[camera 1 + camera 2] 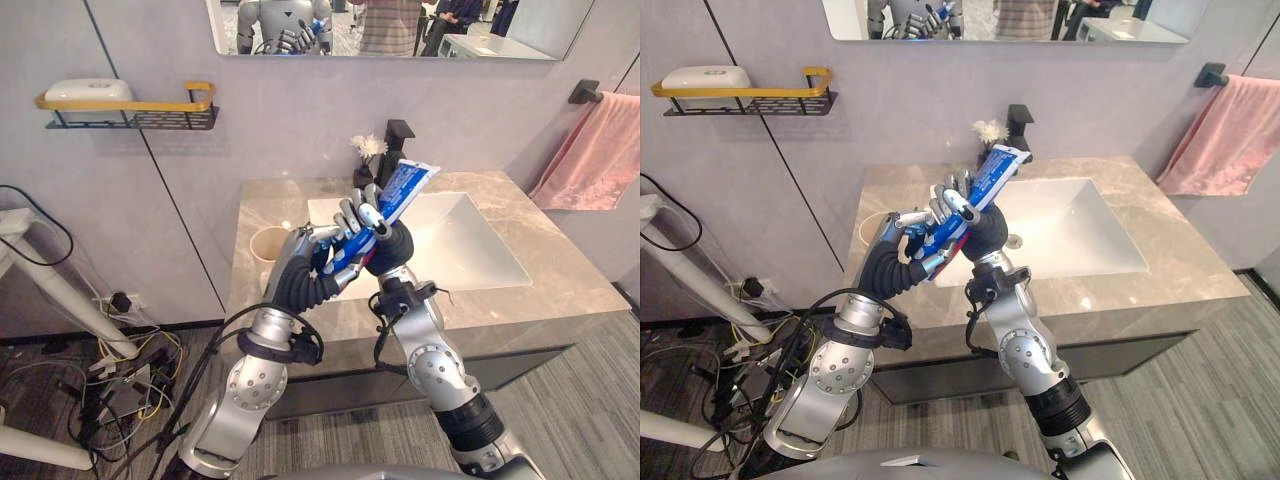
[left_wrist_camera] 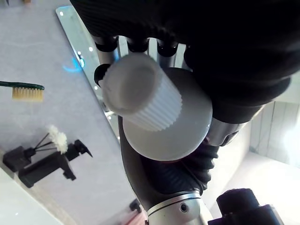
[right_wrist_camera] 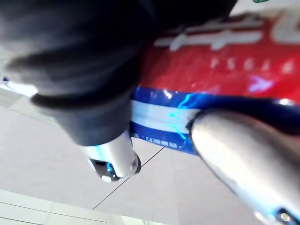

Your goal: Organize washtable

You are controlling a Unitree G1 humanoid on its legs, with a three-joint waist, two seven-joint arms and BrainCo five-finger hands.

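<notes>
A blue, white and red toothpaste tube (image 1: 403,185) is held in the air in front of the sink (image 1: 470,240), slanting up and to the right. My left hand (image 1: 305,270) is curled round its lower end, and the white ribbed cap (image 2: 140,96) shows close up in the left wrist view. Just to the right, my right hand (image 1: 388,248) grips the middle of the tube. In the right wrist view a silver finger (image 3: 234,150) presses on the red and blue tube (image 3: 211,61).
A beige cup (image 1: 268,243) stands on the marble counter (image 1: 560,290) left of the sink. A black faucet (image 1: 398,135) and a diffuser with white flowers (image 1: 368,150) stand behind the basin. A wall shelf (image 1: 130,110) carries a white box; a pink towel (image 1: 600,150) hangs at right.
</notes>
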